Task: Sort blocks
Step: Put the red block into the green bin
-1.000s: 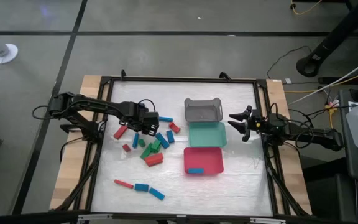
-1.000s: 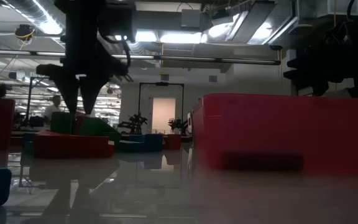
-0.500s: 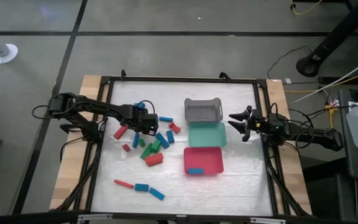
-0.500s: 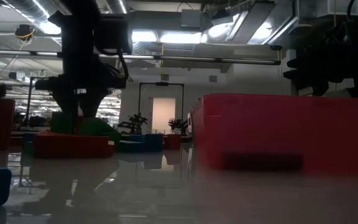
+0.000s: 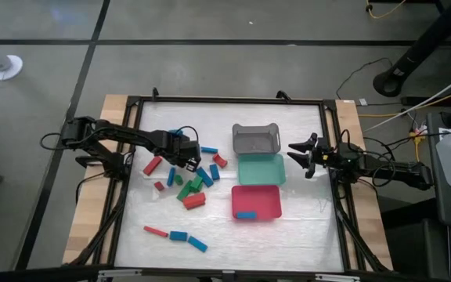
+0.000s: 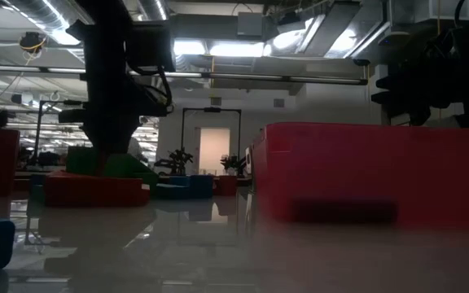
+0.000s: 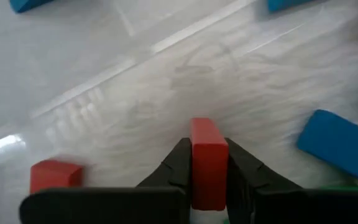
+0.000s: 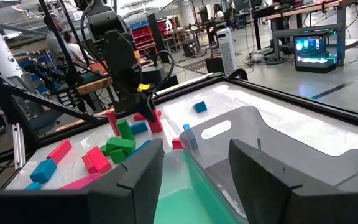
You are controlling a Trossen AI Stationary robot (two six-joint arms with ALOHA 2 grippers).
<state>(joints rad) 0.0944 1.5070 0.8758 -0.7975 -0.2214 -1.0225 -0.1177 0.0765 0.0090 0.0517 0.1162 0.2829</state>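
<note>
Red, blue and green blocks (image 5: 193, 182) lie loose left of the table's middle, with three more (image 5: 178, 235) near the front. My left gripper (image 5: 185, 160) stands over the far side of the pile, shut on a red block (image 7: 208, 163). My right gripper (image 5: 297, 154) hangs open at the right, beside the trays, with nothing between its fingers (image 8: 140, 175). My left gripper pinches the red block between its two fingers (image 7: 180, 163), one on each long side (image 7: 208, 149). The fingers point down from above and lie along the block, whose end sticks out past the fingertips. Whether the block is clear of the table, I cannot tell.
A grey tray (image 5: 255, 139), a teal tray (image 5: 261, 168) and a red tray (image 5: 265, 197) stand in a row right of the middle; a blue block (image 5: 246, 215) lies in the red one. A black frame (image 5: 225, 100) rims the table.
My left gripper has gone down onto the pile and shut on the red block. The blocks around it have stayed where they were.
</note>
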